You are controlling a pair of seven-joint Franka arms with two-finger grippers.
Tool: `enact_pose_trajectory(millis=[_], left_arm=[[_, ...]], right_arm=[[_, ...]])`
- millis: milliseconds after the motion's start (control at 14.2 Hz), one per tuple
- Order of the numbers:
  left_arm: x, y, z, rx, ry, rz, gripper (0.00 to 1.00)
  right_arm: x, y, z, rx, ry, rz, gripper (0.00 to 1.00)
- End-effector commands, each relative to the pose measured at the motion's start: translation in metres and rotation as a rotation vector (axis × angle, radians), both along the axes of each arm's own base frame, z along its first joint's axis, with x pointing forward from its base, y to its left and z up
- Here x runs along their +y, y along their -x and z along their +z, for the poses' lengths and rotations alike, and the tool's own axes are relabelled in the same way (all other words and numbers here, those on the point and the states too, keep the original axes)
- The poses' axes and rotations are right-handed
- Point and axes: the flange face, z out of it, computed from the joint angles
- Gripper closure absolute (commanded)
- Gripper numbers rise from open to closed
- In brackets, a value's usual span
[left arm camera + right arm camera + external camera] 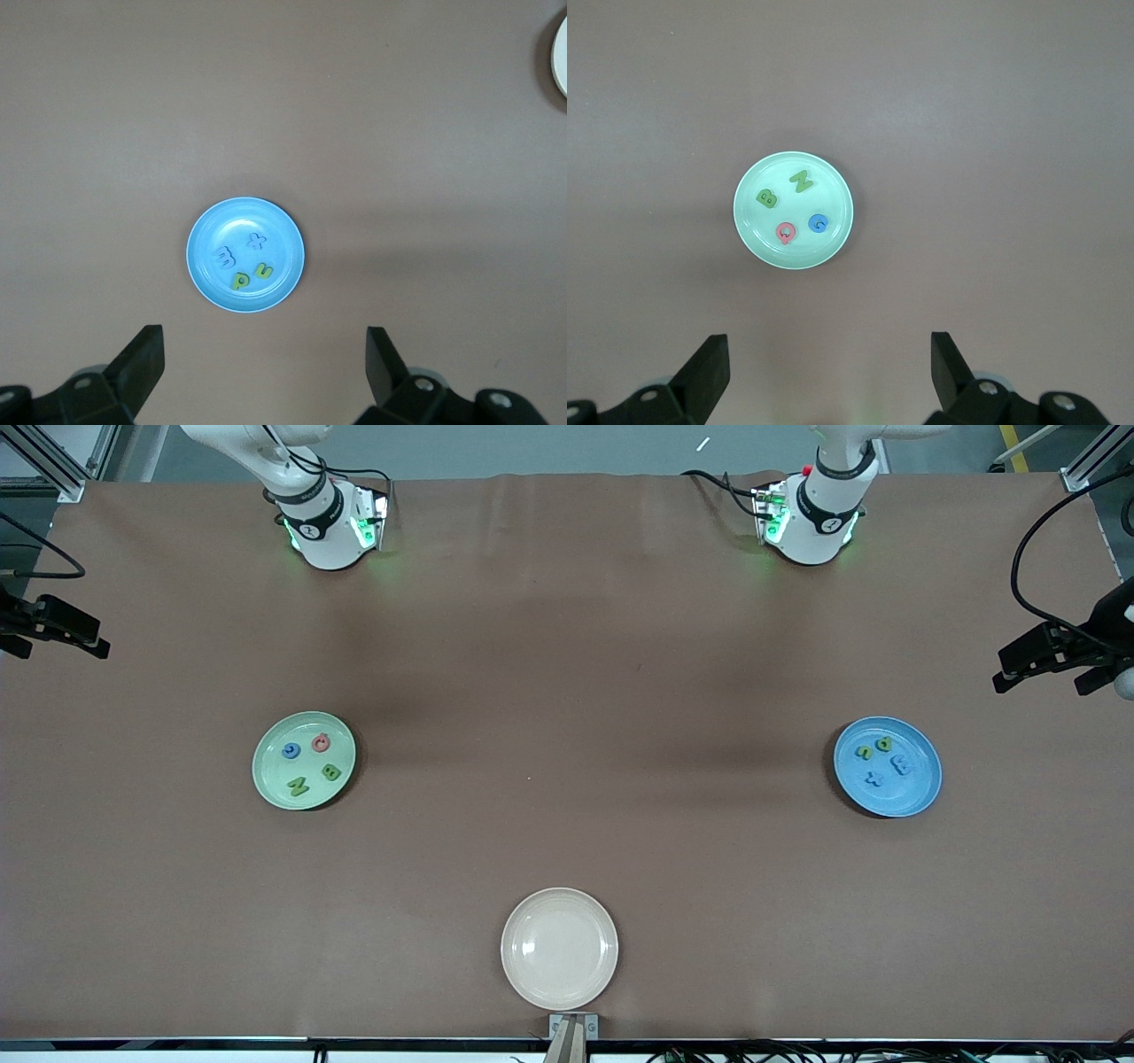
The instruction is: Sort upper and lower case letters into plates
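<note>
Four capitals sit in the mint plate (304, 761), four letters, seemingly lowercase, in the blue plate (887, 766): sorting looks complete. Left hand (264, 367) and right hand (829, 372) hang spread and empty, each high over its own plate, waiting.

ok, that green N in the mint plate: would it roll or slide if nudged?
The green N lies flat in the mint plate, blocky and angular, so it would probably slide, not roll. It looks small and chunky, likely stiff and light. The plate's raised rim should stop it.
</note>
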Motion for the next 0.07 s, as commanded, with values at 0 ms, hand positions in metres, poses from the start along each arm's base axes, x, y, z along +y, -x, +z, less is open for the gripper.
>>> enact_pose_trajectory(millis=[0], left_arm=[[0.0015,0.0048,0.0080,-0.007,0.001,0.009,0.00]], right_arm=[[0.0047,0.0108,0.0029,-0.007,-0.009,-0.019,0.00]])
